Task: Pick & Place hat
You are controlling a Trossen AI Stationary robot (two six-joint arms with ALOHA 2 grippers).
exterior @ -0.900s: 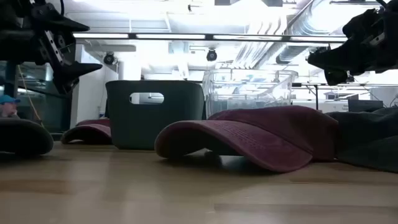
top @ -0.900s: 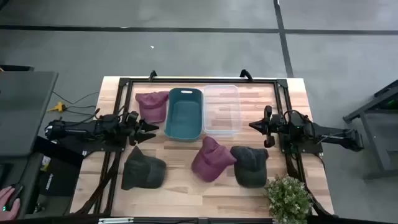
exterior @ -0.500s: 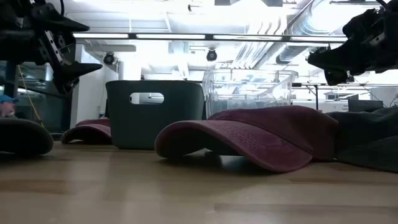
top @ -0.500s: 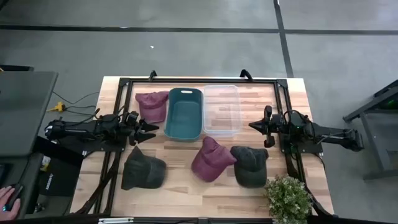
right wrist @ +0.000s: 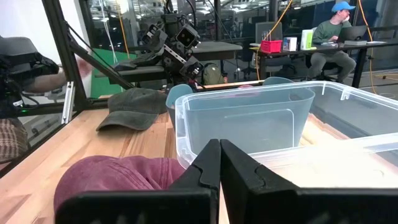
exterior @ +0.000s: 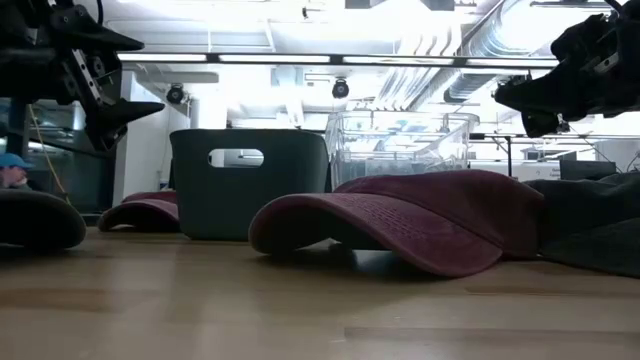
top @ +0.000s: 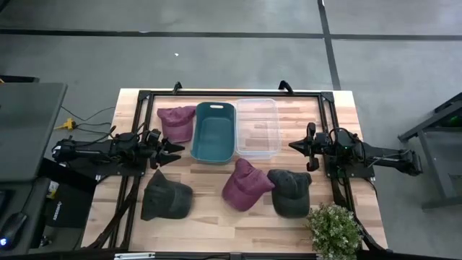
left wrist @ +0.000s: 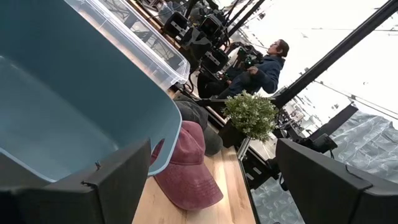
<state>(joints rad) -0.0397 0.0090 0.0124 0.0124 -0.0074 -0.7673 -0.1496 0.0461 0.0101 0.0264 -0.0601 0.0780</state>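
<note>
The left gripper (top: 172, 149) is hovering with jaws spread wide and empty near the worktop's left edge, beside the teal bin (top: 214, 132). The right gripper (top: 294, 146) is waiting, jaws closed on nothing, near the right edge. The nearest hat (top: 177, 122), maroon, is lying toward the back-left corner; gripping its crown, not the brim, is likely surest.

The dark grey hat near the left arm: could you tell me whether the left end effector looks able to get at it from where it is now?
Probably yes. The left end effector hovers open just above and beside the dark grey hat, which lies alone on bare wood with nothing between them.
</note>
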